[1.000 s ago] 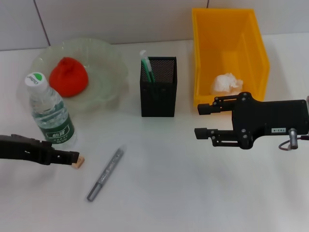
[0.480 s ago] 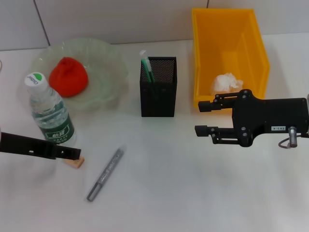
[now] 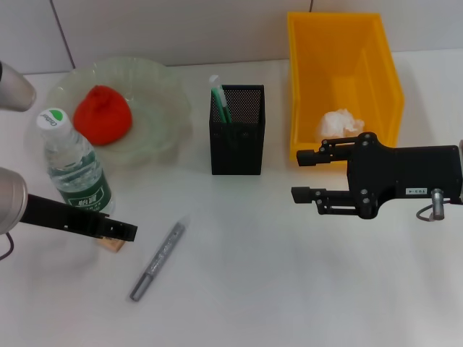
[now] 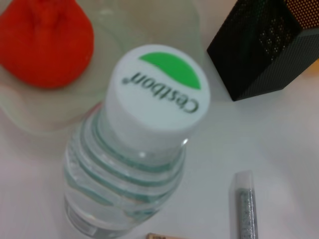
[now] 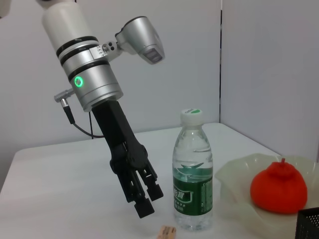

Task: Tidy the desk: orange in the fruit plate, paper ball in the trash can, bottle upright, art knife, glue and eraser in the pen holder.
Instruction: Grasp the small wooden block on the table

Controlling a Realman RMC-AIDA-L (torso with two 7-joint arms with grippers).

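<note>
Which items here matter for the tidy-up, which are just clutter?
Job: red-orange fruit, clear glass plate, white paper ball, yellow bin, clear water bottle, black mesh pen holder, grey art knife, tan eraser by left gripper.
Lying about: nothing; right gripper idles beside bin.

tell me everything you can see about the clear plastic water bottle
The clear plastic water bottle stands upright on the white table, in front of the pale green glass fruit plate. It has a white cap with a green patch, a ribbed body, a dark green label and looks full of water. The left gripper hangs beside it, not touching.
</note>
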